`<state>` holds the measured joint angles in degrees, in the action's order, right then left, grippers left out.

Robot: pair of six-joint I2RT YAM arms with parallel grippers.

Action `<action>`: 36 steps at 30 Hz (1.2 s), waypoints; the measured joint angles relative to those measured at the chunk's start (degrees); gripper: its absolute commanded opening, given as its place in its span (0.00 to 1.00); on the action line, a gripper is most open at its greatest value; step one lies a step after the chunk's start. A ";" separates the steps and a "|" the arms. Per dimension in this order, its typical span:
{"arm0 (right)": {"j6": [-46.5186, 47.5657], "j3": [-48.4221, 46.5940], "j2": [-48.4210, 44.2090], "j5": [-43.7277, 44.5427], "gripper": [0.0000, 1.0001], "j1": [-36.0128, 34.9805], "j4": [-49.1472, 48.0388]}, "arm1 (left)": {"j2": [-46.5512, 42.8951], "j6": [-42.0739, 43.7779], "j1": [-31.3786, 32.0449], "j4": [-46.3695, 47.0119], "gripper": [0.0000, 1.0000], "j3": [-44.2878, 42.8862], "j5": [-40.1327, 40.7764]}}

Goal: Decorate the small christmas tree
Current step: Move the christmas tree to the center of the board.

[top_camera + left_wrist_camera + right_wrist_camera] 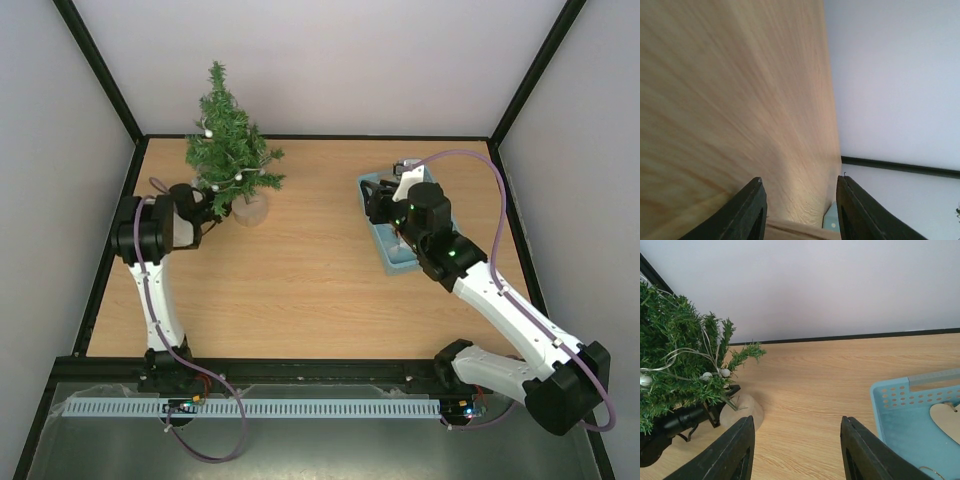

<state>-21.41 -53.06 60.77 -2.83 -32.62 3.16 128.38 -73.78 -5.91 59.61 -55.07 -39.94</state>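
While beside small christmas tree point(228, 140), left fingers point(752, 215) around the tree's foot; right fingers point(737, 452) spread, empty

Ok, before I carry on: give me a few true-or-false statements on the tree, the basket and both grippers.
1. The small christmas tree stands upright at the table's far left. True.
2. The right gripper holds an ornament. False: its jaws are open and empty, next to the blue basket.
3. A string of white beads hangs on the tree. True.
4. The blue basket touches the tree's foot. False: it sits on the right side, well apart from the tree.
5. The left gripper is by the tree's foot, with the foot between its fingertips. True.
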 measured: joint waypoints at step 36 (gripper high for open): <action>0.66 3.54 -4.20 0.28 0.46 0.00 0.87 | -5.14 -7.39 12.24 15.06 0.37 17.53 -0.83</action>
<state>-20.75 -49.52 56.58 -2.55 -32.62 4.03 123.24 -81.17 6.33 74.67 -37.54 -40.77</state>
